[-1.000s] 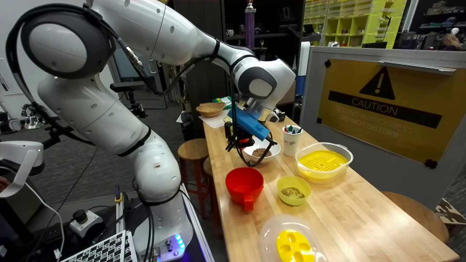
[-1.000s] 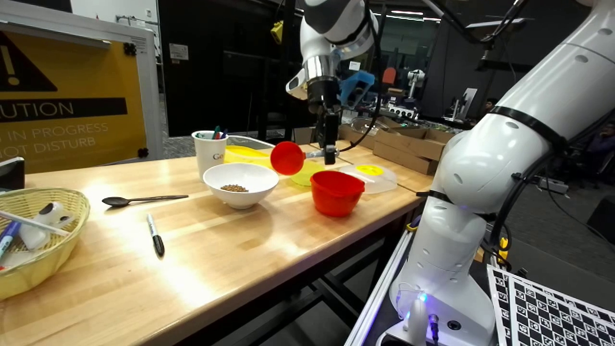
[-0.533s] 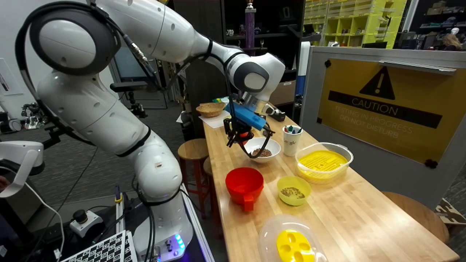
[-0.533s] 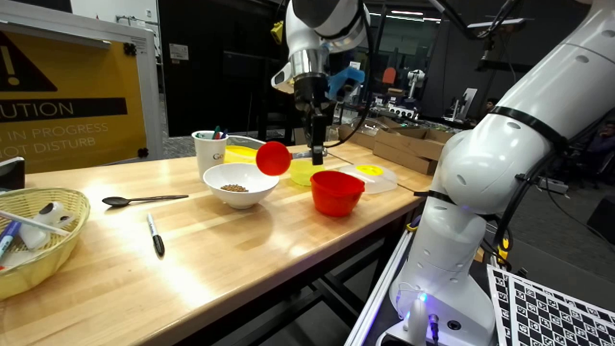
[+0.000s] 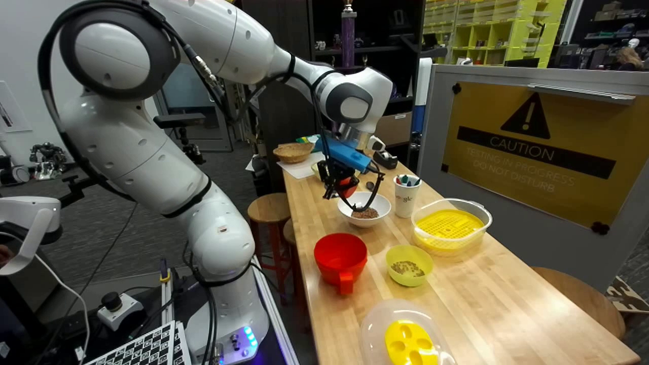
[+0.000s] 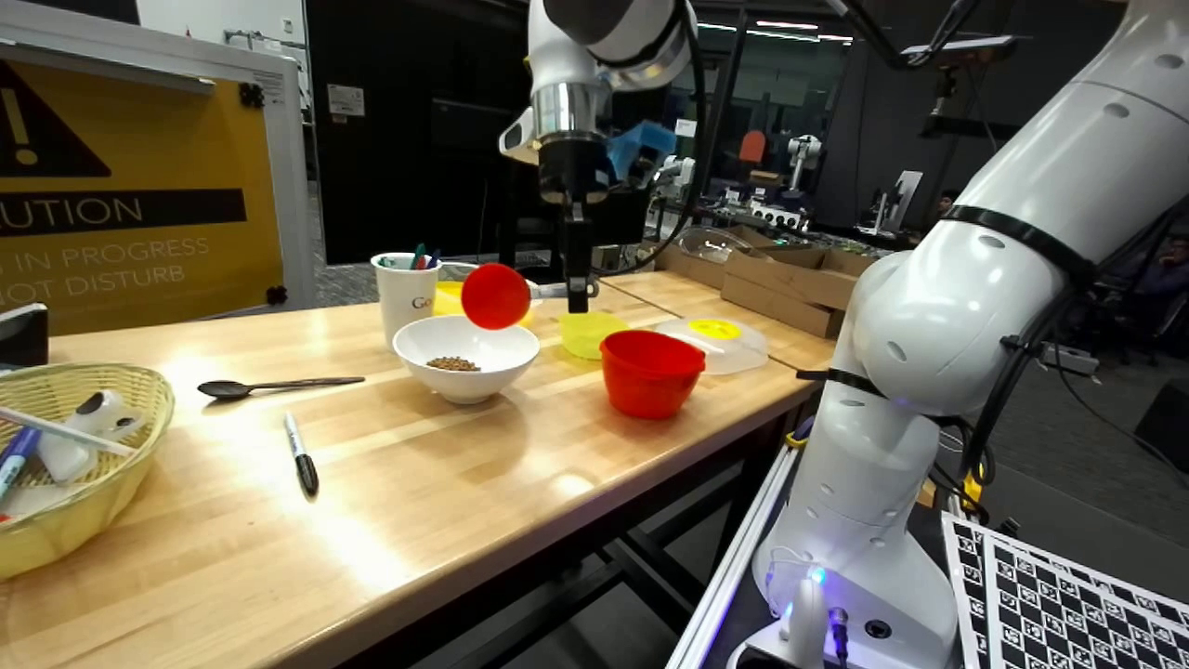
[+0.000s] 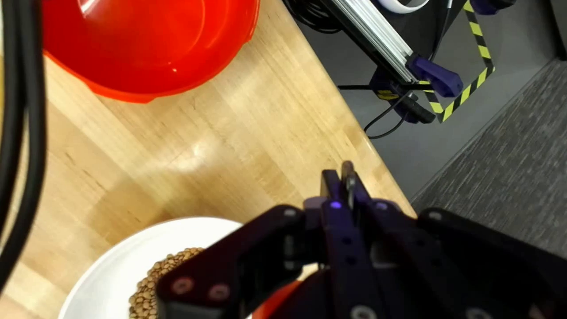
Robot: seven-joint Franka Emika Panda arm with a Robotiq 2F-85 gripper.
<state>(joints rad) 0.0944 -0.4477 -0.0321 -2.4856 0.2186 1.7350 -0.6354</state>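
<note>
My gripper (image 6: 578,299) is shut on the metal handle of a red scoop (image 6: 495,296), a round cup turned on its side. The handle also shows between the fingertips in the wrist view (image 7: 342,181). The scoop hangs above the table, near the rim of a white bowl (image 6: 502,367) that holds brown lentils (image 6: 452,363). The scoop also shows in an exterior view (image 5: 348,188), mostly behind my gripper. A red bowl (image 6: 650,381) with a handle stands beside the white bowl, with a yellow bowl (image 5: 409,280) holding some lentils by it.
A white cup of markers (image 5: 405,198) and a clear tub with a yellow strainer (image 5: 451,225) stand behind the bowls. A clear lid with a yellow insert (image 5: 409,342), a black spoon (image 6: 279,384), a marker (image 6: 300,455) and a wicker basket (image 6: 111,483) lie on the table.
My gripper has carried the red scoop left in an exterior view, staying near the white bowl's rim. The bowls have not moved.
</note>
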